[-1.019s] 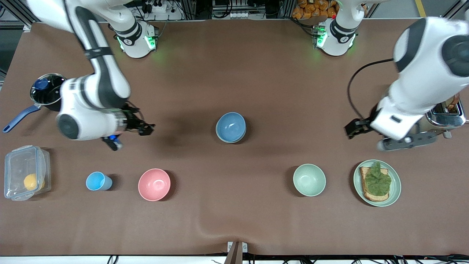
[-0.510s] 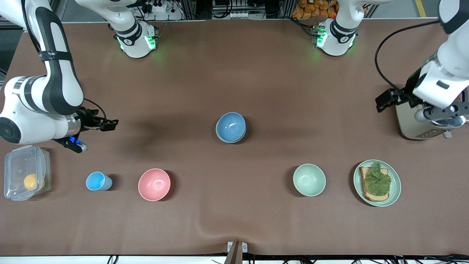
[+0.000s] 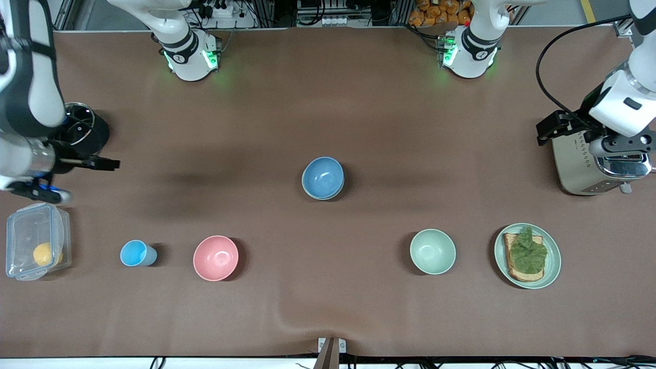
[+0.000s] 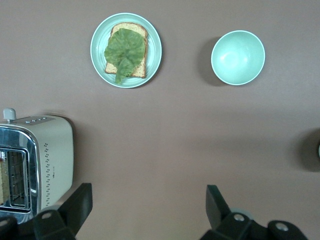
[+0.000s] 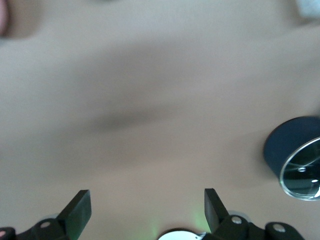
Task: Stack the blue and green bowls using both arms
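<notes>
Clock face laid flat over the front view, twelve toward the arms' bases, centre at the middle of the brown-covered table (image 3: 328,102)

At the centre: round matte medium-blue bowl (image 3: 323,177), upright, nested inside a round sage-green bowl (image 3: 338,192) of which only a thin crescent of rim shows at the blue one's five o'clock edge

At about five from the stack, well apart: paler mint-green bowl (image 3: 432,251), standing alone. Further along toward four: flat pale-green plate (image 3: 555,266) carrying toast and a lettuce leaf. At three, by the table's edge: cream and chrome toaster (image 3: 579,169)

At about seven from the stack: round pink bowl (image 3: 216,258), then small light-blue cup (image 3: 136,253), then clear lidded plastic box (image 3: 36,225) with a yellow fruit inside. Toward nine to ten: dark round pot (image 3: 95,133)

Left gripper (image 3: 546,128) up in the air over the twelve o'clock end of the toaster, fingers (image 4: 80,200) spread wide, holding nothing

Right gripper (image 3: 105,164) up over bare table just beside the pot, fingers (image 5: 80,205) likewise spread, holding nothing
</notes>
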Controlling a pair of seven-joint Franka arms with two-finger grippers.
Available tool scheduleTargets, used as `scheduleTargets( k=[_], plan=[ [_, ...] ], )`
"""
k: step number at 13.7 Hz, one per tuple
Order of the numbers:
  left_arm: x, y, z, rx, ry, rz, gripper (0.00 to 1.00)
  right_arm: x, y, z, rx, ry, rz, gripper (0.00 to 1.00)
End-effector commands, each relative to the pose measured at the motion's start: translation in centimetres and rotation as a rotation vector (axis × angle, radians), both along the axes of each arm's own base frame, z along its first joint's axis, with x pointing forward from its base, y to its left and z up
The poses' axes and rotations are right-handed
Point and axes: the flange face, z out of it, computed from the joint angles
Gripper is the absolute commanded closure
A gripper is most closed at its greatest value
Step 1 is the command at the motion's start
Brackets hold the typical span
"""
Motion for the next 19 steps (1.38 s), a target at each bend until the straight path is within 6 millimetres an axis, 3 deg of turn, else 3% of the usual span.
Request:
scheduleTargets(
  k=[1,4,8,11,13,19],
  plan=[
    [-0.7,0.4,1.3,-0.023,-0.009,-0.012,0.00,-0.8,1.7,8.5,-0.030,-0.112,0.050,0.00],
    [-0.6,0.2,3.0,-0.040,-0.023,-0.011,0.00,-1.4,5.5,15.5,-0.037,-0.160,0.116,0.00],
    [-1.1,0.6,3.2,-0.040,0.015,-0.058,0.00,-3.6,6.1,21.5,-0.040,-0.272,0.129,0.00],
    [-1.1,0.7,3.1,-0.039,0.020,-0.055,0.00,-2.8,6.2,21.5,-0.069,-0.317,0.138,0.00],
    [-0.9,1.9,3.0,-0.042,0.021,-0.035,0.00,-3.2,6.8,22.3,-0.065,-0.328,0.160,0.00],
    [-0.7,1.3,2.4,-0.041,0.032,-0.039,0.00,-3.3,6.7,22.0,-0.066,-0.316,0.158,0.00]
  ],
)
